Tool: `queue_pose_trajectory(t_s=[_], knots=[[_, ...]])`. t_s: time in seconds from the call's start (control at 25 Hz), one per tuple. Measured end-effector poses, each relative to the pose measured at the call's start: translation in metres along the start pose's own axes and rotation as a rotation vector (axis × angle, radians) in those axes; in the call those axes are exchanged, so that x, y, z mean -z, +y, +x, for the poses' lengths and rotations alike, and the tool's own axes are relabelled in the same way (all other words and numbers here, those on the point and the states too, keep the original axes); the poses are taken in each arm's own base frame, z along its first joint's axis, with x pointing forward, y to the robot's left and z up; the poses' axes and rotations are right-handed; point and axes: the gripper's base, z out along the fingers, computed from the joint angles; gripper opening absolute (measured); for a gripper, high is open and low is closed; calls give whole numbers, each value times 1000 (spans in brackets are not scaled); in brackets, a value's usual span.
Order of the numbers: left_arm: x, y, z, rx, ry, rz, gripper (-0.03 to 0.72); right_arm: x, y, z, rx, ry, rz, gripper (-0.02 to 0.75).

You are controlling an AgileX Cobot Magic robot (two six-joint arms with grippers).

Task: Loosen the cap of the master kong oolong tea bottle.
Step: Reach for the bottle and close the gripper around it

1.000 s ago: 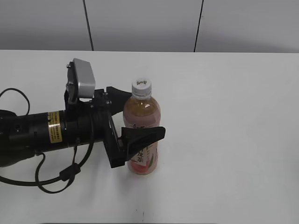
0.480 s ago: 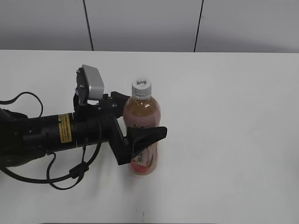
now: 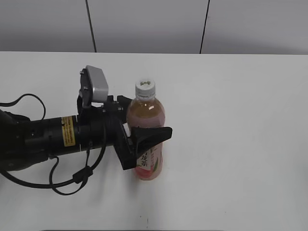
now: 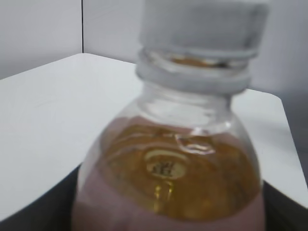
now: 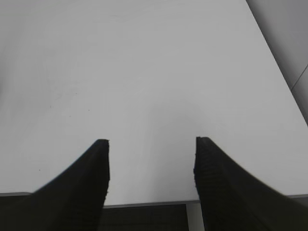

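The master kong oolong tea bottle [image 3: 147,114] stands upright on the white table [image 3: 240,120], its pink label low on the body. The white ribbed cap [image 3: 145,87] sits on its neck. My left gripper [image 3: 145,117] reaches in from the left and is closing on the bottle's body, one finger behind it and one in front. The left wrist view shows the bottle [image 4: 168,168] very close and blurred, with the cap [image 4: 202,24] at the top. My right gripper [image 5: 151,142] is open and empty above bare table; it is out of the exterior view.
The left arm and its cables [image 3: 43,139] lie across the table's left side. A grey panelled wall [image 3: 154,24] stands behind the table. The right wrist view shows the table's edge [image 5: 149,204] just under the right fingers.
My left arm has moved right, so the fingers now sit further round the bottle and are closing on it. The bottle has stayed upright, nearly in place.
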Motion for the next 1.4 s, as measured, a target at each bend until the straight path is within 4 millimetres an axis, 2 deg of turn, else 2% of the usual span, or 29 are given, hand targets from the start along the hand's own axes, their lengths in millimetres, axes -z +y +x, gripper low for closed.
queue_pose_trajectory(t_s=[0.08,0.12,1.4], knots=[[0,0,0,-1,-1,3,455,0,0,0,0,0,0,428],[0,0,0,-1,-1,3,453,0,0,0,0,0,0,428],[0,-1,0,-6,2,15,453,0,0,0,0,0,0,428]])
